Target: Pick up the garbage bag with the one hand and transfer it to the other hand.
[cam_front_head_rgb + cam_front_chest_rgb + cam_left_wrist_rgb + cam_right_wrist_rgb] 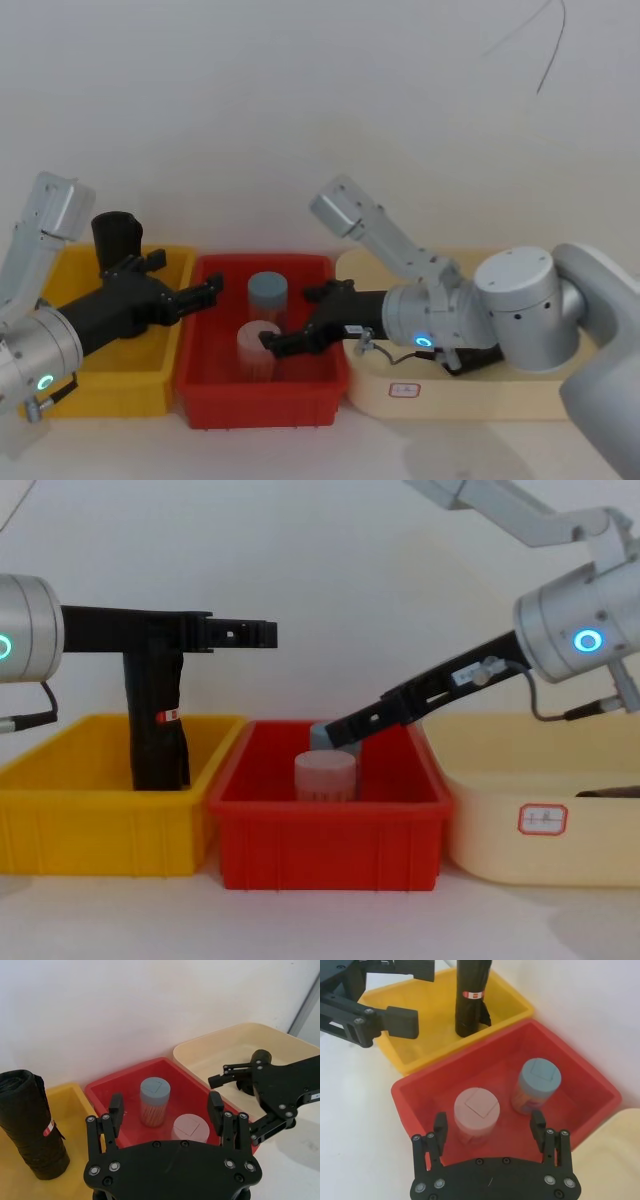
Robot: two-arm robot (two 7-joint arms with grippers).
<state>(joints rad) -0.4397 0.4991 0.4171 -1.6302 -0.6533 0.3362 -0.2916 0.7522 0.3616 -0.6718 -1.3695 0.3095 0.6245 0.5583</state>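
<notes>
A low dark shape lies in the cream tray (500,400), mostly hidden under my right arm. The garbage bag, a black roll with a red-and-white label band (471,995), stands upright in the yellow bin (120,375). My left gripper (214,292) is open and empty. It hovers level above the edge between the yellow bin and the red bin (262,395), just right of that roll (155,730). My right gripper (288,318) is open and empty too. It slants down into the red bin over the pink-lidded jar (476,1115).
Two jars stand in the red bin: one with a pink lid (258,345) and one with a grey-blue lid (267,290). The three bins sit side by side against a white wall. The cream tray carries a small label (541,819) on its front.
</notes>
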